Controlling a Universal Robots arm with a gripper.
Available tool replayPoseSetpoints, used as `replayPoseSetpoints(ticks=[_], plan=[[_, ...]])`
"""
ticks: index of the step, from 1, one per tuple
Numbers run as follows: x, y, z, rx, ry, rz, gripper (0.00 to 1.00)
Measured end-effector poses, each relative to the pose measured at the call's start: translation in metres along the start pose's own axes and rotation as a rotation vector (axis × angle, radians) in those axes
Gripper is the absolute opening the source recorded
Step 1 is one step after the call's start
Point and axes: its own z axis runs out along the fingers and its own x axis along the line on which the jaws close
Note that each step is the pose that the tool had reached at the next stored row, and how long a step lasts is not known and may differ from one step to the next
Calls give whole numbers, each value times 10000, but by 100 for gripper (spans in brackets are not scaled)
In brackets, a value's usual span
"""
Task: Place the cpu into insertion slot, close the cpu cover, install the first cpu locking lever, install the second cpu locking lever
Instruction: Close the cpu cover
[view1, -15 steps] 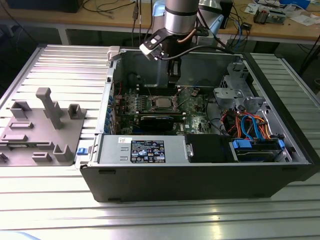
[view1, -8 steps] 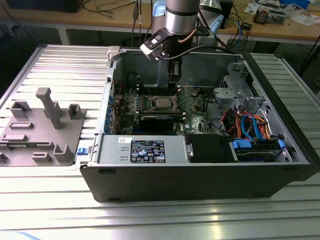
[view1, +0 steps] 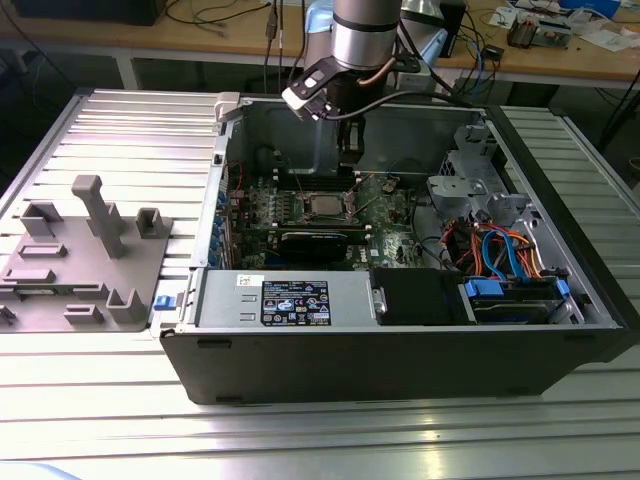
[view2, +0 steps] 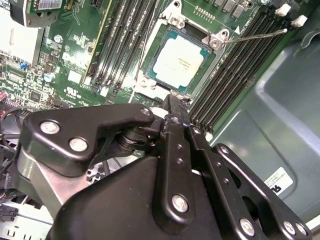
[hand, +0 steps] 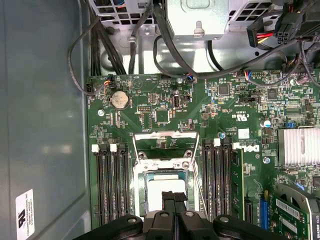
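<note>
My arm (view1: 366, 30) stands vertical, wrist upright, and my gripper (view1: 350, 155) hangs directly beneath it, pointing straight down. In the first wrist view my two fingers (hand: 169, 199) are pressed together, tip against tip, with nothing between them. Behind the tips, the black linkage bars (view2: 180, 165) fold in close on either side.

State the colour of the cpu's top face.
Silver; the cpu shows best in the second wrist view.
</note>
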Motion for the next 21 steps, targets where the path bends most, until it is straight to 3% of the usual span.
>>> replayPoseSetpoints(ticks=[21], plan=[[4, 87, 1, 4, -1, 2, 11]])
